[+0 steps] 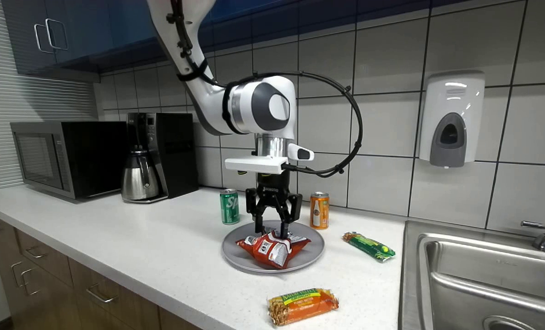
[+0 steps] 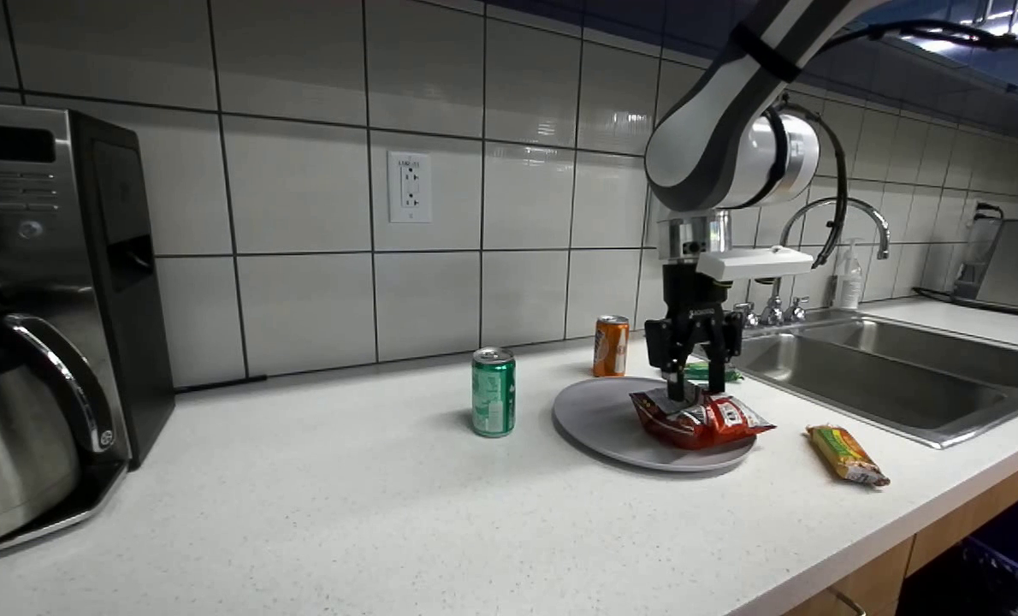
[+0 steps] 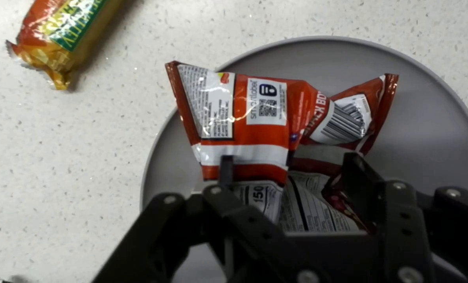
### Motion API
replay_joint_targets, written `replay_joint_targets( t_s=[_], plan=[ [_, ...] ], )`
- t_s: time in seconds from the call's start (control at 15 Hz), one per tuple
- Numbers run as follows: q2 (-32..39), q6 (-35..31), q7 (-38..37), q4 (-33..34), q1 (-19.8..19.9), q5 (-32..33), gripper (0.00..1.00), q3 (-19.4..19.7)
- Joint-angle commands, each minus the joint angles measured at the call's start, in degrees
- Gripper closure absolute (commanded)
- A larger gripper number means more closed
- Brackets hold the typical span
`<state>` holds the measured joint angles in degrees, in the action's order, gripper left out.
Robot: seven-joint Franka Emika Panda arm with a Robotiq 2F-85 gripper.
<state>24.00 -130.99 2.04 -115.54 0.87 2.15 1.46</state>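
A round, gray plate (image 3: 426,129) holds a crinkled, glossy red bag (image 3: 265,122). The gripper (image 1: 271,233) straddles it, parted; whether it grips is unclear.

In the wrist view the gripper (image 3: 289,163) covers part of the red snack bag (image 3: 273,133), so we cannot tell whether the fingers (image 3: 358,173) press on it, and we find the fine print (image 3: 220,114) too small to read. There, the top edge cuts off the orange snack bar (image 3: 63,35) and the right edge crops the plate (image 3: 430,129). In an exterior view, we see only part of the green snack bar (image 2: 696,371) behind the gripper, while the left edge trims the coffee maker (image 2: 107,282) and the top edge the arm (image 2: 719,128).
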Motion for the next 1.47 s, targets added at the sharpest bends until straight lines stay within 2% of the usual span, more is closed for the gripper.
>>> replay_joint_targets(
  t_s=[0.0, 0.2, 0.4, 0.93, 1.4],
  plan=[
    [0.8, 0.7, 0.6, 1.8, 0.3, 0.5, 0.58, -0.1],
    [0.7, 0.6, 0.7, 1.9, 0.4, 0.3, 0.82, -0.1],
    [0.6, 0.6, 0.5, 1.8, 0.3, 0.5, 1.00, 0.0],
    [-1.2, 0.5, -0.3, 0.4, -0.5, 1.0, 1.00, -0.2],
    [-3.7, 0.5, -1.2, -0.9, -2.8, 1.4, 1.00, -0.8]
  ],
)
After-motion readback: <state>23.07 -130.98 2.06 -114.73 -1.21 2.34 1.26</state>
